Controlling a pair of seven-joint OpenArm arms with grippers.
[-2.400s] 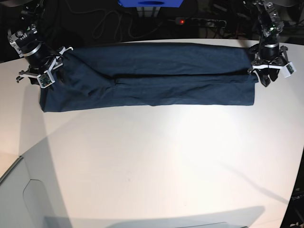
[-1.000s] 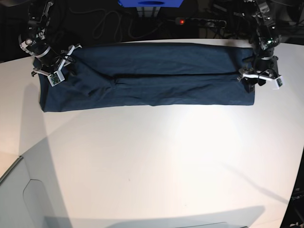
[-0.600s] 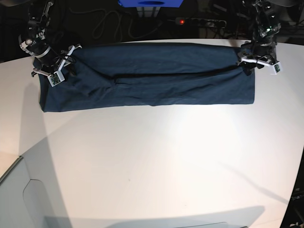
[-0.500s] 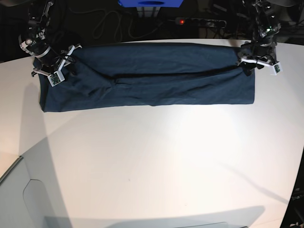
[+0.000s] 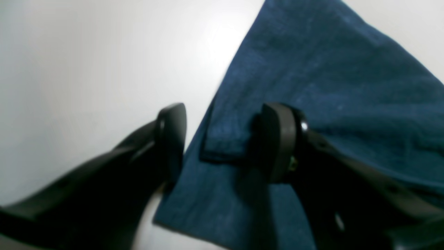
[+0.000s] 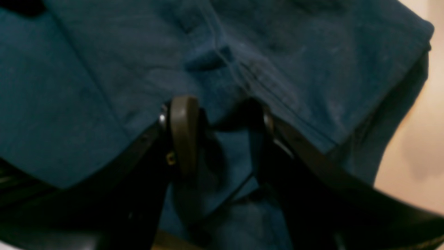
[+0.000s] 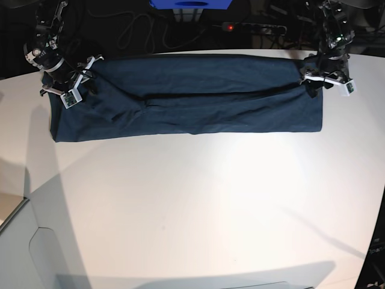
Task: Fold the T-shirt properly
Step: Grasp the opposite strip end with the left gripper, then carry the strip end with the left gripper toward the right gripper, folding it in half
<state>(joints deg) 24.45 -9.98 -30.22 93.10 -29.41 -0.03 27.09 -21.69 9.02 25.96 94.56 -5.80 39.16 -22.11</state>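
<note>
Navy cotton, the T-shirt (image 7: 186,99) lies folded into a long band across the far part of the white bench (image 7: 198,205), its ends reaching toward both arms. A lengthwise crease runs along its middle, where an upper layer overlaps the lower one. At the band's end on the base view's right, the left tool (image 5: 222,139) stands over the cloth's edge with its jaws wide apart: one finger (image 5: 171,135) is over bare bench just beside the hem, the other over the fabric, and a small folded corner of cloth lies between them, not pinched. At the opposite end, the right tool (image 6: 222,128) is half closed with a bunched ridge of fabric, near a stitched seam, lying between its two fingers (image 6: 182,132); the fingers stand apart over the cloth, so it is not clamped on the shirt. Beyond the bench's far edge a blue box (image 7: 189,4), dark cables and a power strip with a red light (image 7: 230,27) sit in shadow.
</note>
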